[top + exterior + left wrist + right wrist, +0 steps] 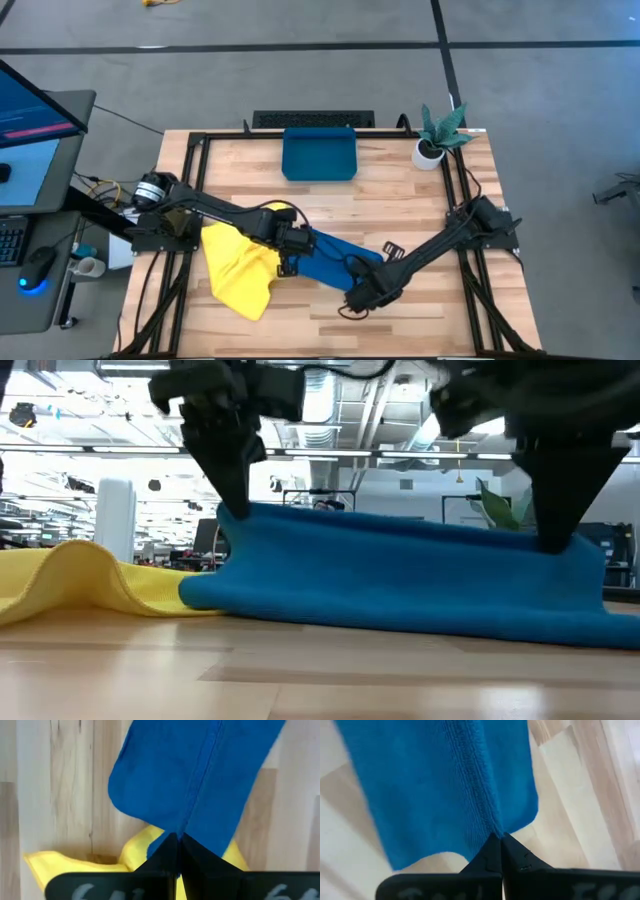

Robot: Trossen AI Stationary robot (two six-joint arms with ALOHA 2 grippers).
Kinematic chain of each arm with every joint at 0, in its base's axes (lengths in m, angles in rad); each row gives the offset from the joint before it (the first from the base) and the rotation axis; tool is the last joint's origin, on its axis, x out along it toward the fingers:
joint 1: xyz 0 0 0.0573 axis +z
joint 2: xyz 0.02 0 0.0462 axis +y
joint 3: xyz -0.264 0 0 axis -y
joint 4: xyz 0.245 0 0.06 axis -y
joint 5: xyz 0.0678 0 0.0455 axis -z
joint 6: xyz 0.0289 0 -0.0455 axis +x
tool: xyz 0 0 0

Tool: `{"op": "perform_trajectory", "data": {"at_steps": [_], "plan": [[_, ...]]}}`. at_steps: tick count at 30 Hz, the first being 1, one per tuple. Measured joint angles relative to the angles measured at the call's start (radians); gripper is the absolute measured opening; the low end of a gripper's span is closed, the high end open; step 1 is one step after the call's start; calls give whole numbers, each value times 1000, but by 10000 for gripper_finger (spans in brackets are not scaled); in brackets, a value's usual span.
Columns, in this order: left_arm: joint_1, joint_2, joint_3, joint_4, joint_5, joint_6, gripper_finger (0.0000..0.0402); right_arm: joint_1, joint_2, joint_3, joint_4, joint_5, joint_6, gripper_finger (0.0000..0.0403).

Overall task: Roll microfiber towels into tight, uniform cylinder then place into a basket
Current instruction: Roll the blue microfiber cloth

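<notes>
Both my grippers pinching the blue towel, lifting its edge off the table!

My left gripper (291,243) is clamped on one end of the blue towel (335,260), my right gripper (362,296) clamped on the other, the cloth stretched between them and draping down to the wood. The yellow towel (240,268) lies crumpled just beside my left fingers, partly under the blue. The basket (319,155) sits well beyond both grippers, near the plant (438,135).
</notes>
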Motion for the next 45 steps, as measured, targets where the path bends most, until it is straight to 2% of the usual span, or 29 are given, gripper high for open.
{"op": "perform_trajectory", "data": {"at_steps": [9,15,22,26,31,39,45], "plan": [[49,0,-29,59,7,50,0,-35,57,-1,-37,26,-9,7],[61,0,-78,73,10,50,0,-46,57,-1,-17,47,-18,7],[61,0,-79,91,15,62,0,-49,57,-2,-23,45,-18,7],[61,0,-80,95,52,89,2,-49,57,-2,-22,43,-18,7],[61,0,-84,78,57,119,25,-46,57,-4,-41,16,-18,7],[65,0,-82,77,58,119,91,-56,57,-4,-41,26,-26,7],[77,-1,-73,-12,170,160,109,-56,57,-3,-49,16,-51,7]]}}
